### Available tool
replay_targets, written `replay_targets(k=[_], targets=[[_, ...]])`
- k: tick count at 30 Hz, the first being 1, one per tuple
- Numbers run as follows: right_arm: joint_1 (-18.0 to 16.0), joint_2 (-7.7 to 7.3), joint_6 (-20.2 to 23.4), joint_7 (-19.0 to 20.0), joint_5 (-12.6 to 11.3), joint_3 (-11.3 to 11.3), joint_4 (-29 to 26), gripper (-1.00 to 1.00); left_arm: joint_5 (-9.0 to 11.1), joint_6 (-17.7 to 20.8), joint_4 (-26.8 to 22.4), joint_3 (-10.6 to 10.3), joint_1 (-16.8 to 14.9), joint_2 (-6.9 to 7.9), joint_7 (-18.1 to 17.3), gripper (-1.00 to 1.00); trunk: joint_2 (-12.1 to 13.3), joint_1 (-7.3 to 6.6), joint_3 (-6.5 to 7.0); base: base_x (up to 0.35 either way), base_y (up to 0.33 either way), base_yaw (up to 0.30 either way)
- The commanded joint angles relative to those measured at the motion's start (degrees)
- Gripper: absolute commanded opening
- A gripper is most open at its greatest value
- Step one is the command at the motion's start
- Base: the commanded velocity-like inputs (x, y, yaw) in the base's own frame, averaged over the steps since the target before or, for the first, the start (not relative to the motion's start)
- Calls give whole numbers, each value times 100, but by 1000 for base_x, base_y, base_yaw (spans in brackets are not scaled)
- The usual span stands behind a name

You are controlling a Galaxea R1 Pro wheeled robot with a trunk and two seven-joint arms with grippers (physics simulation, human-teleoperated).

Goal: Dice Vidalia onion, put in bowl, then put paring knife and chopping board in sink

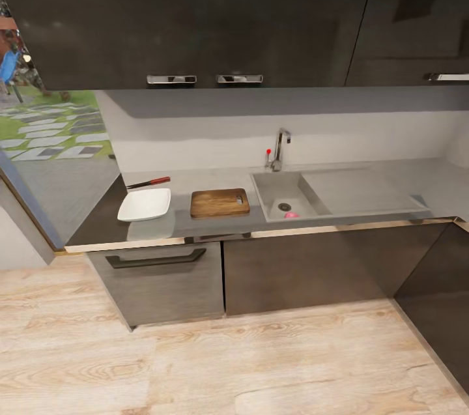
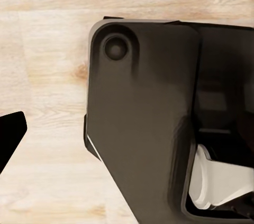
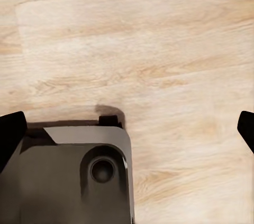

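Note:
In the head view the grey countertop [image 1: 195,226] carries the white square bowl [image 1: 144,204] on the left. The dark brown chopping board [image 1: 220,202] lies to its right. Behind the bowl lies the paring knife [image 1: 148,183], its reddish handle to the right. The grey sink [image 1: 270,188] is right of the board, and the pink Vidalia onion [image 1: 291,214] rests at the basin's front beside the drain. My right gripper [image 3: 127,129] hangs open over the floor, dark fingertips [image 3: 10,131] far apart. One finger [image 2: 10,134] of my left gripper [image 2: 127,134] sits at the frame's edge, spread wide.
A chrome tap [image 1: 280,149] with a red-tipped lever stands behind the basin. Dark wall cabinets [image 1: 195,17] hang above the counter, dark base cabinets [image 1: 293,271] below. Light wooden floor [image 1: 228,363] lies between me and the counter. My dark base [image 2: 143,118] [image 3: 74,176] shows under both wrists.

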Motion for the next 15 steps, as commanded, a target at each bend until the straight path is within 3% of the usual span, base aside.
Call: replay_targets(k=[1, 6, 15], targets=[[-4, 0, -25, -9, -40, 50, 3, 100, 41, -6, -5, 1, 2, -4, 3, 100, -11, 3, -10, 0, 0, 0], [-4, -1, -52, -5, 9, 49, 4, 100, 49, -6, 5, 12, 2, -6, 4, 100, -11, 3, -10, -69, -9, 0], [-4, 6, -64, -12, 15, 49, 6, 100, 53, -6, 59, 26, 2, -4, 5, 100, -11, 3, 28, -263, -104, 0]])
